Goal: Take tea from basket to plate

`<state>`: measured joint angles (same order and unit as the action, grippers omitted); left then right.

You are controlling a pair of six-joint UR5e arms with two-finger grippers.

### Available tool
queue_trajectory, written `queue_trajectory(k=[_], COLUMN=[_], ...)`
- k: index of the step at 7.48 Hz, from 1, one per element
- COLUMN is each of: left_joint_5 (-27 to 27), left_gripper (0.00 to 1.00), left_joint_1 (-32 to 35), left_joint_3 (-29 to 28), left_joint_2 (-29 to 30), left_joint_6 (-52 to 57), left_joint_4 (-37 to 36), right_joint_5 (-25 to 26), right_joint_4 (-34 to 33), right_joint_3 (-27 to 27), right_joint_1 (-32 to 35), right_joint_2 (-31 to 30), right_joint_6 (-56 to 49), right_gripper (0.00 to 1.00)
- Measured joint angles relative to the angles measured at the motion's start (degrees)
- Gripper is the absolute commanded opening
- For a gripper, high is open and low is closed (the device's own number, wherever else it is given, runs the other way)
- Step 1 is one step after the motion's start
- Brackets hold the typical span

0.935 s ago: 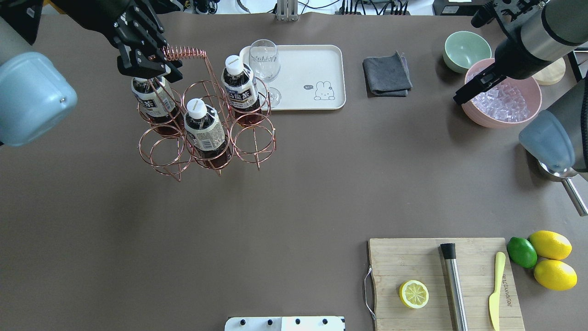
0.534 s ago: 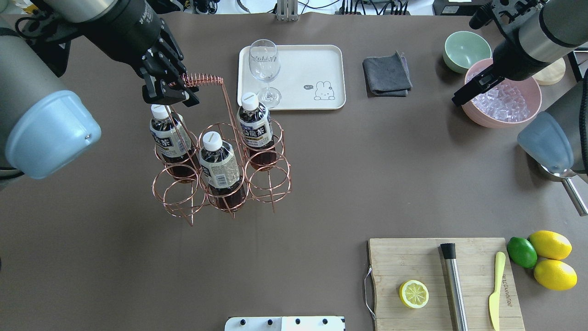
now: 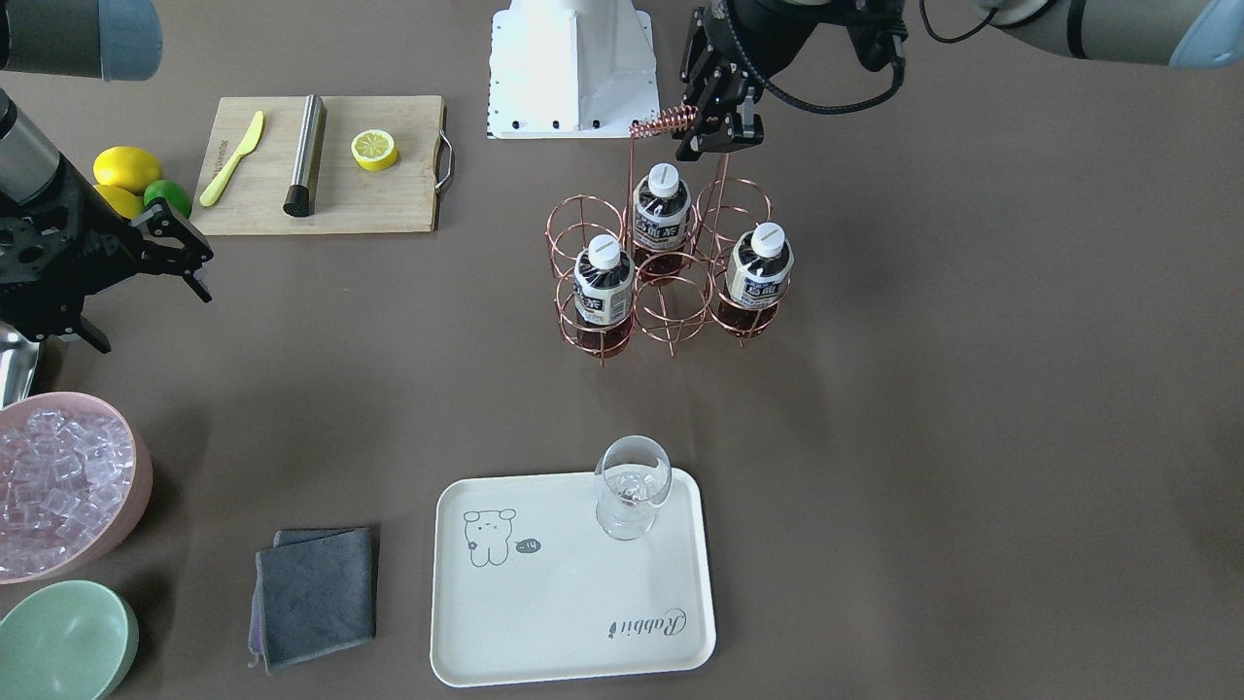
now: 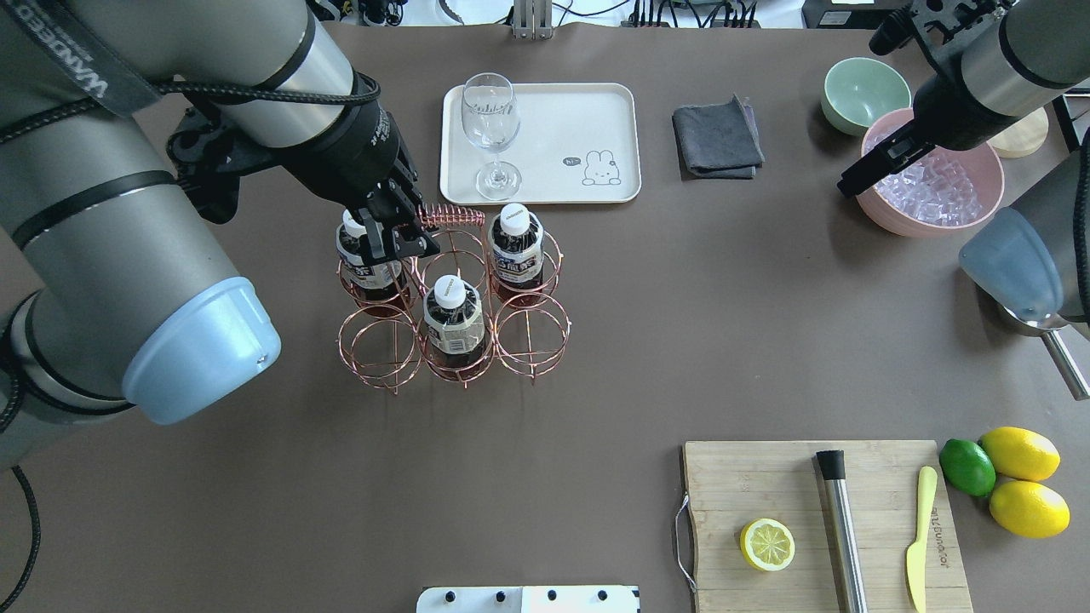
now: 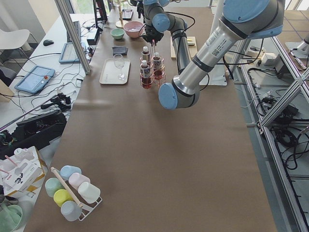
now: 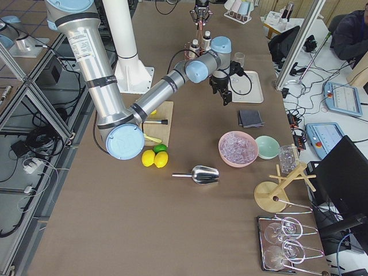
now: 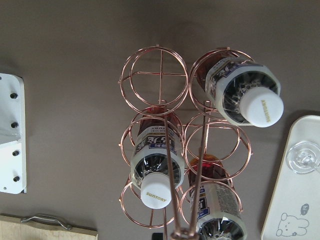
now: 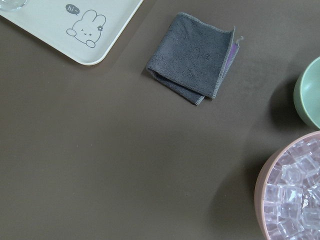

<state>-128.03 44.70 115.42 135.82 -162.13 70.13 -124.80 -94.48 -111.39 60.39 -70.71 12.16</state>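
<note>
The basket (image 4: 530, 340) holds three tea bottles (image 4: 515, 247): two are in the outer rings of the row toward the plate (image 4: 588, 111), and one is in the middle ring of the row toward the robot. The basket is just beside the plate's robot-side edge. The plate lies at the table's far edge and carries an upright wine glass (image 4: 490, 128). The left gripper (image 4: 404, 245) pinches the end of the basket's coiled handle and partly hides one bottle from overhead. The pink bowl (image 4: 903, 226) near the far right corner holds ice cubes (image 4: 932, 191). The right gripper (image 4: 856, 177) hovers there with its fingers spread.
</note>
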Motion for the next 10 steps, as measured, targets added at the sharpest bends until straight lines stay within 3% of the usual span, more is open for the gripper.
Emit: queue_trajectory(k=[10], left_joint_5=[1.42], left_gripper=[0.0], left_joint_1=[-2.4], left_joint_3=[-8.19], left_joint_2=[2.83], left_joint_6=[-1.06], left_joint_4=[7.4], right_joint_5=[0.08], right_joint_4=[-0.59], right_joint_3=[-0.57], right_joint_1=[-0.45], right_joint_2=[-0.88], right_joint_6=[-0.09], right_gripper=[1.0])
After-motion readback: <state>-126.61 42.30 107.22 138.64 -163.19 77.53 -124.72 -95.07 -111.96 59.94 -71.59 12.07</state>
